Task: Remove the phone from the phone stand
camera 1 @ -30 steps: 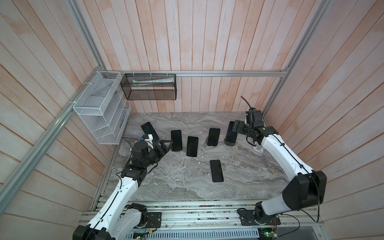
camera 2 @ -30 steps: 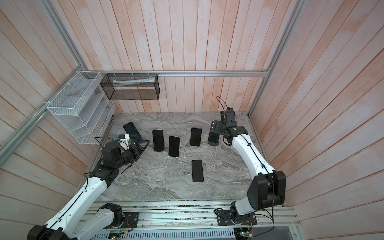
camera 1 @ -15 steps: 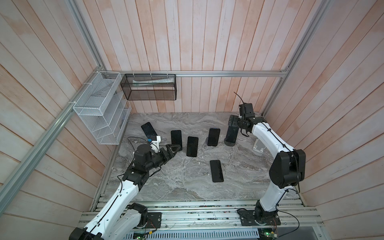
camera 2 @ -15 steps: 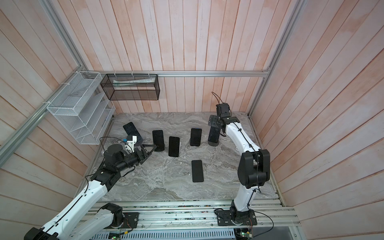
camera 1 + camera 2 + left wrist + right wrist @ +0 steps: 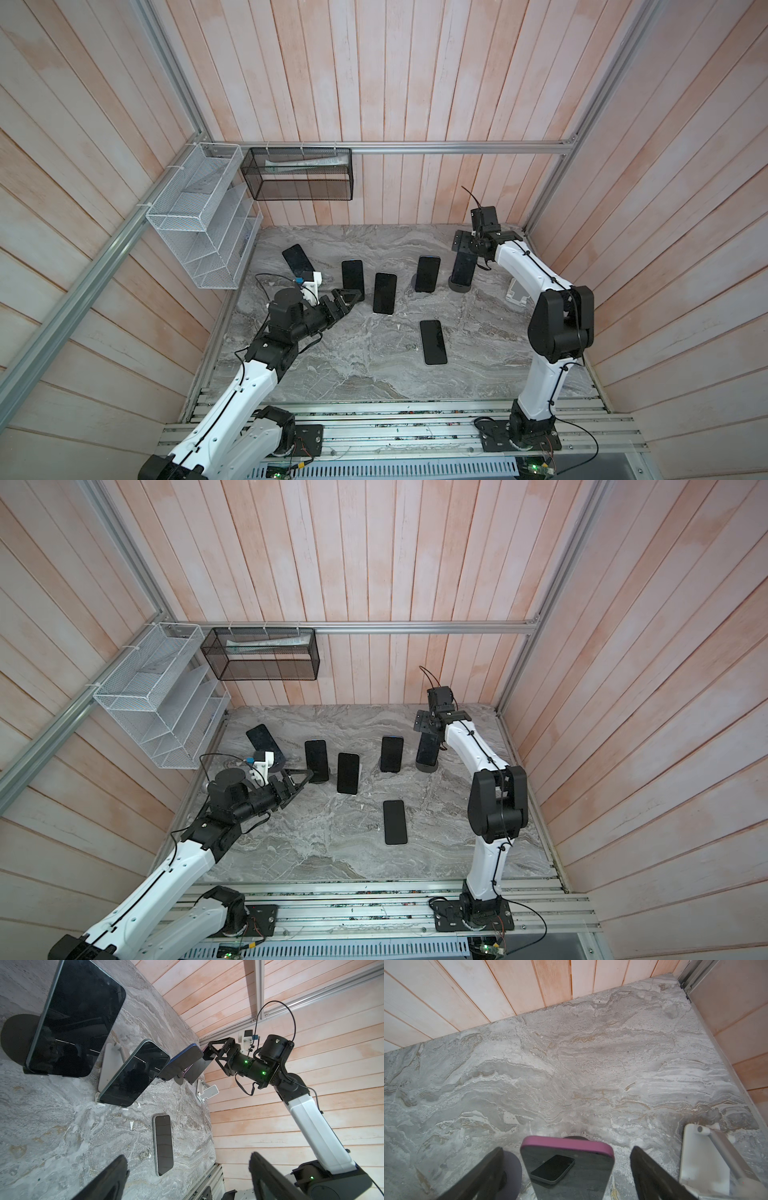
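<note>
- We see the phone (image 5: 566, 1165) as a thin slab with rounded corners, a matt pink rim and a glossy black screen. The screen mirrors a flat phone (image 5: 433, 341) that lies on the table (image 5: 374, 374).
- The table is grey and stone-patterned, with pale wavy veins. The walls (image 5: 415, 83) are pinkish wooden planks.
- The phone stand (image 5: 460, 286) has a dark round base and sits at the back right of the table. Near it is a white stand (image 5: 708, 1159) with a flat plate and a round hinge.
- We find the phone propped on the dark stand, steep but leaning back. Its long axis runs up from the base, its short top edge is uppermost, and its screen faces the front of the table.
- The right gripper (image 5: 566, 1148) has its jaws spread wide. One dark flat finger stands on each side of the phone's top edge, with a gap to both.
- The left gripper (image 5: 351, 296) is also spread and holds nothing. It is just beside a propped phone (image 5: 352, 279) on the left.
</note>
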Robot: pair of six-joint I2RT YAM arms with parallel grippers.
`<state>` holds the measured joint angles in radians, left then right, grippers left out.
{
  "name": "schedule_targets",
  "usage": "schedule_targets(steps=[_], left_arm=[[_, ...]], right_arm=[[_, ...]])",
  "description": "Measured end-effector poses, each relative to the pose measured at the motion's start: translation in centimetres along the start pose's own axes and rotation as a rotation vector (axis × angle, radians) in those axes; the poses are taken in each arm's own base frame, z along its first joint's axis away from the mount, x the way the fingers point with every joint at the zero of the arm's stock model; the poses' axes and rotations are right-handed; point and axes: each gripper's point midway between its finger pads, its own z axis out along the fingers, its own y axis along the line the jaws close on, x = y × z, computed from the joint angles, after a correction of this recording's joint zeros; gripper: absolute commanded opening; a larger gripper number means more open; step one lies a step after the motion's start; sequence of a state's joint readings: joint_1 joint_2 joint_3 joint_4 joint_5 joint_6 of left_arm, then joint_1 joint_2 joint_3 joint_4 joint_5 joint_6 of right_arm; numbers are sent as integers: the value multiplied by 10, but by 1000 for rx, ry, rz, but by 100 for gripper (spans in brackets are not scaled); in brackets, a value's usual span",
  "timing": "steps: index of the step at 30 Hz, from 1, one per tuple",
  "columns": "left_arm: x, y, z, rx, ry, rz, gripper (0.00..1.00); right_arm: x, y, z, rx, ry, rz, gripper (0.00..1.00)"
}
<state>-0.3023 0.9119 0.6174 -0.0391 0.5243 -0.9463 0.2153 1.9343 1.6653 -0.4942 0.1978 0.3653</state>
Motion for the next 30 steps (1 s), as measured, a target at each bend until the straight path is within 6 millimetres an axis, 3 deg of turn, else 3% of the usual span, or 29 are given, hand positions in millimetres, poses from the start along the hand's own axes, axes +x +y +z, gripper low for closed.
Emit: schedule_targets(steps=[19, 30], left_arm=[[5, 10, 9, -20, 38, -18, 93], [5, 10, 8, -19, 38, -10, 94]], right_arm=[[9, 0, 20, 10, 17, 6, 86], [10, 2, 20, 9, 19, 21, 81]])
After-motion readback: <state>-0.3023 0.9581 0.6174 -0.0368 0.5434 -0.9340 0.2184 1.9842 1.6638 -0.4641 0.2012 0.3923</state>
